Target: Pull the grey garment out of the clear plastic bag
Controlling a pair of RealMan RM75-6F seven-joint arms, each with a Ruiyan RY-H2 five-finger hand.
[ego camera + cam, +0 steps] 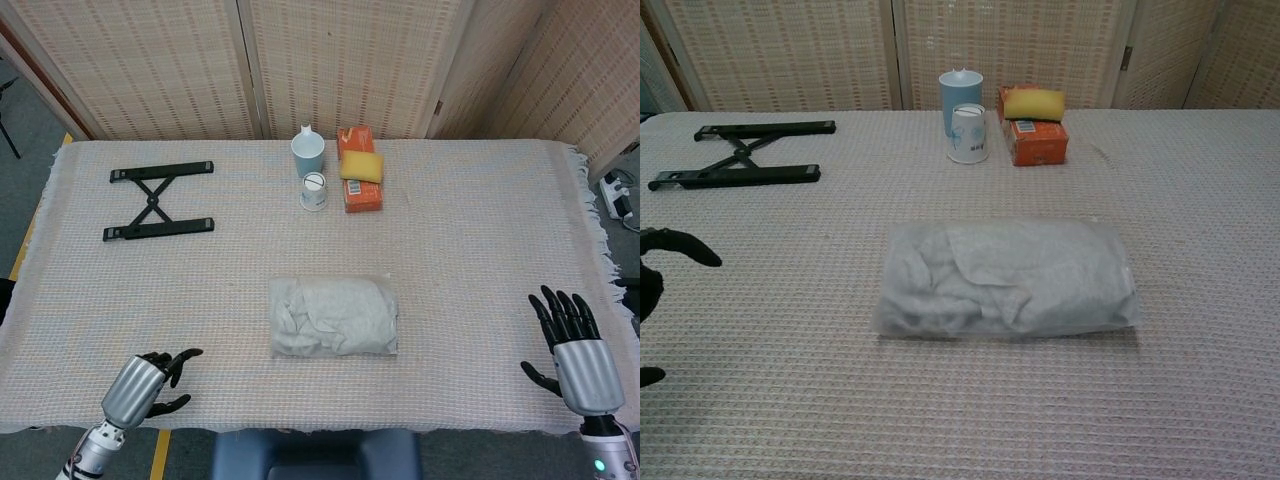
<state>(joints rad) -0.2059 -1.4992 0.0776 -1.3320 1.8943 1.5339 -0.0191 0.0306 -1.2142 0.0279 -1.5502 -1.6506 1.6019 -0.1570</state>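
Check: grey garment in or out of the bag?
In. The grey garment lies bunched inside the clear plastic bag, film covering it all round. Neither left hand nor right hand touches it.

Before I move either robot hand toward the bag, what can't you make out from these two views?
- Clear plastic bag: which end opens; film too faint in both views.
- Grey garment: what type; crumpled inside the bag.
- Left robot hand: chest view's left edge cuts it, only fingertips show.
- Right robot hand: absent from chest view.
- Paper cup: print too small.
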